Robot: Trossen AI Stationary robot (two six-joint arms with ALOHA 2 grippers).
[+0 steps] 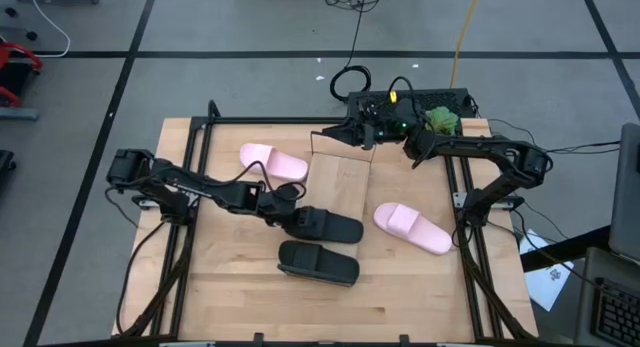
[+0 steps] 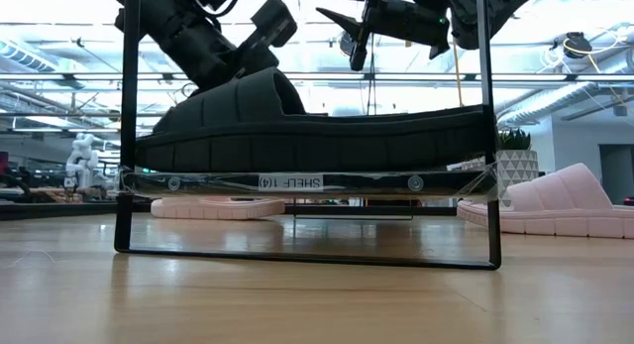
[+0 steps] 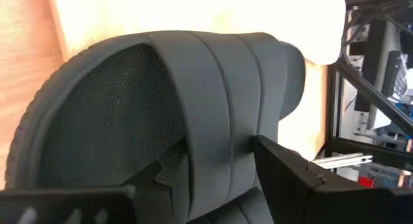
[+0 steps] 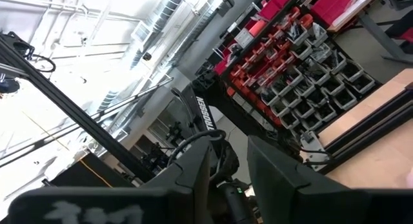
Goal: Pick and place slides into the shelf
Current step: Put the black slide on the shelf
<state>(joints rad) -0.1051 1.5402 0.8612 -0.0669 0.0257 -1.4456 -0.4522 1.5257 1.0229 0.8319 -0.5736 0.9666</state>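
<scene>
My left gripper (image 1: 290, 211) is shut on a black slide (image 1: 328, 225), which lies crosswise over the near end of the light-wood shelf (image 1: 340, 177). In the low view the slide (image 2: 327, 126) sits at the level of the shelf's board (image 2: 297, 182), between the wire frame's posts. A second black slide (image 1: 318, 263) lies flat on the shelf's board nearer the front. One pink slide (image 1: 272, 162) lies left of the shelf, another (image 1: 412, 228) to its right. My right gripper (image 1: 347, 135) is open and empty, raised over the shelf's far end. My left gripper holds the black slide by its wide strap (image 3: 213, 121). One finger (image 3: 164, 175) is at the strap's heel-side edge over the footbed, the other (image 3: 290, 179) on its toe side. The fingers slant down from the table's left. I cannot tell whether the sole rests on the board or hangs just above it.
Black frame rails (image 1: 470, 257) run along the table's left and right sides. A black box with cables and a green object (image 1: 440, 117) sits behind the table's far edge. Bare tabletop (image 1: 230, 277) lies at the near left.
</scene>
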